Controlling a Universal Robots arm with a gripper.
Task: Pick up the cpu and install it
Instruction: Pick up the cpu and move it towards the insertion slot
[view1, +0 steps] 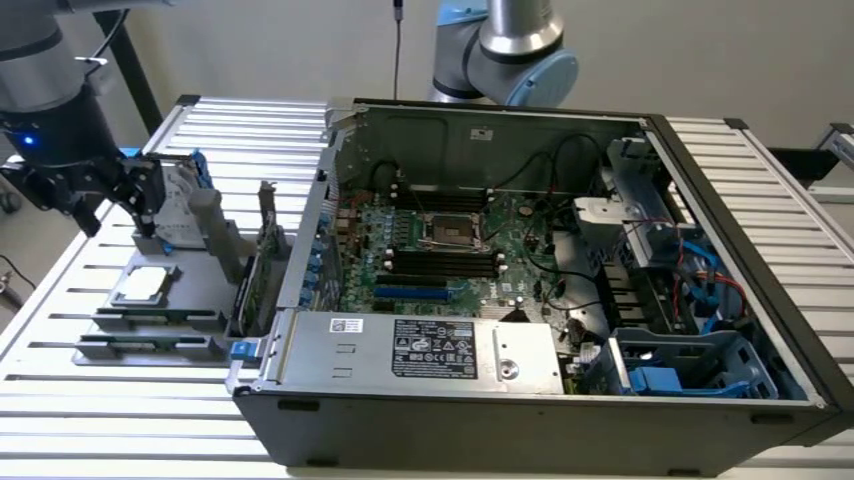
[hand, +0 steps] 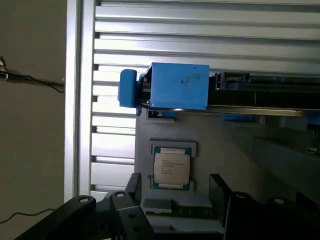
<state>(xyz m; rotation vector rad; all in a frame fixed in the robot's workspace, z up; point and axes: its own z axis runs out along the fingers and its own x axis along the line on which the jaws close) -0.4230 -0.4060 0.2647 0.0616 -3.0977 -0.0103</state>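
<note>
The cpu (view1: 144, 285) is a small square chip with a shiny silver top, lying flat in a pocket of a grey holder plate (view1: 200, 300) at the exterior view's left, outside the computer case. My gripper (view1: 118, 213) hangs above and a little behind it, not touching it. In the wrist view the cpu (hand: 171, 167) lies beyond the two black fingers (hand: 134, 187), which stand apart with nothing between them, so my gripper (hand: 175, 194) is open. The motherboard's cpu socket (view1: 447, 235) sits inside the open case, in its upper middle.
A hard drive with a blue frame (hand: 180, 86) stands upright on the holder behind the cpu. Dark memory sticks (view1: 154, 320) lie in slots nearer the front. The open computer case (view1: 534, 420) takes up the middle, on a ribbed metal table (view1: 80, 400). The arm's base (view1: 514, 40) rises behind the case.
</note>
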